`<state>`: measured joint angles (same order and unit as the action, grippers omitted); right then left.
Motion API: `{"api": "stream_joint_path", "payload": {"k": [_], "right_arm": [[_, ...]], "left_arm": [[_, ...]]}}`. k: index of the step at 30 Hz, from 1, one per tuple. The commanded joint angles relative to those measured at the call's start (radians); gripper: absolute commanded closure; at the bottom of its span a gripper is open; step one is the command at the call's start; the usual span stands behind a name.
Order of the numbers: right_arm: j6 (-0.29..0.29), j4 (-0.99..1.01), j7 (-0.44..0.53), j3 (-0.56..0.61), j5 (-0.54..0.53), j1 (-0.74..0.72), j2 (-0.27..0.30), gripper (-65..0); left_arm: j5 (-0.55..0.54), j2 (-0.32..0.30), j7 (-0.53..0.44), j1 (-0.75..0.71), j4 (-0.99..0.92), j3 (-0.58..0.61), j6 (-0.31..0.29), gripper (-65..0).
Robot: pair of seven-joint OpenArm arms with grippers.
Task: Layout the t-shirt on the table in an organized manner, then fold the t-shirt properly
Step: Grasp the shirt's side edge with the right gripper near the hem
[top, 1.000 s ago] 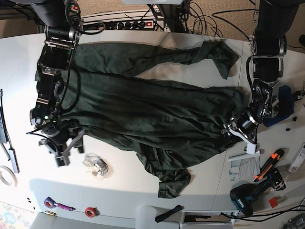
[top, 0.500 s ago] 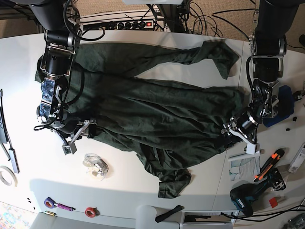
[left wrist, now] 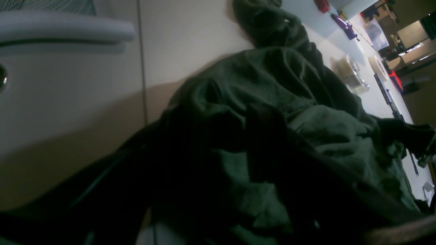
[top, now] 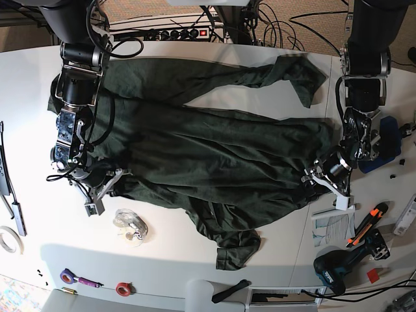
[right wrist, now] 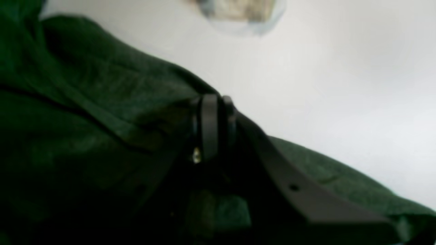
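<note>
The dark green t-shirt (top: 214, 156) lies spread across the white table (top: 169, 240), wrinkled and uneven: one sleeve reaches toward the far edge near the cables, and a bunched flap of cloth trails toward the near edge. From the base view, the right gripper (top: 107, 188) sits low at the shirt's left-hand border, and its jaws are clenched on a fold of the green fabric; the right wrist view shows the dark fingers (right wrist: 209, 126) pressed together with cloth gathered around them. On the other side, the left gripper (top: 318, 181) rests at the shirt's opposite border, close to the table's seam. Its jaws stand apart with fabric heaped up between and around them, yet I cannot tell whether they actually hold it. A clear roll of tape (top: 130, 224) lies on the bare table just beside the right gripper, and a cordless drill (top: 341, 263) and an orange-handled tool (top: 367, 224) lie near the left arm.
</note>
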<state>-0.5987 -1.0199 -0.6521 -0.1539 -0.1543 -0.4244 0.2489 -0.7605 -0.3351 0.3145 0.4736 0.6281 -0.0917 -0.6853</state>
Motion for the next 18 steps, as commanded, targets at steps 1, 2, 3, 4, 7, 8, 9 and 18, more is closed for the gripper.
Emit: {"api": "stream_joint_path", "payload": {"k": [1,2,3,4,7,8,9,18], "right_arm": [[0.002,-0.014,0.036,-0.002,-0.006,-0.034,0.011,0.0],[0.008,-0.014,0.042,-0.002,-0.006,-0.036,0.011,0.0],[0.021,-0.014,0.049,-0.002,-0.006,-0.039,0.011,0.0],[0.045,-0.014,0.058,-0.002,-0.006,-0.042,0.011,0.0],[0.151,-0.014,0.106,-0.002,0.024,-0.053,0.011,0.0],[0.178,-0.014,0.124,-0.002,0.05,-0.059,0.011,0.0],[0.2,-0.014,0.14,-0.002,0.079,-0.065,0.011,0.0],[0.278,-0.014,0.153,-0.002,0.145,-0.107,0.008,0.0]], "left_arm": [[-0.019,-0.011,-0.017,0.027,0.016,-0.002,-0.013,-29.2],[-0.018,-0.011,-0.025,0.028,0.016,-0.002,-0.013,-29.1],[-0.018,-0.011,-0.039,0.029,0.016,-0.002,-0.013,-28.7],[-0.018,-0.011,-0.045,0.031,0.017,-0.002,-0.013,-28.5],[-0.018,-0.009,-0.042,0.043,0.017,-0.002,-0.013,-28.5],[-0.018,-0.008,-0.042,0.045,0.017,-0.002,-0.013,-28.5],[-0.018,-0.008,-0.042,0.045,0.017,-0.002,-0.013,-28.5],[-0.011,-0.002,-0.044,0.045,0.016,-0.002,-0.013,-28.5]]}}
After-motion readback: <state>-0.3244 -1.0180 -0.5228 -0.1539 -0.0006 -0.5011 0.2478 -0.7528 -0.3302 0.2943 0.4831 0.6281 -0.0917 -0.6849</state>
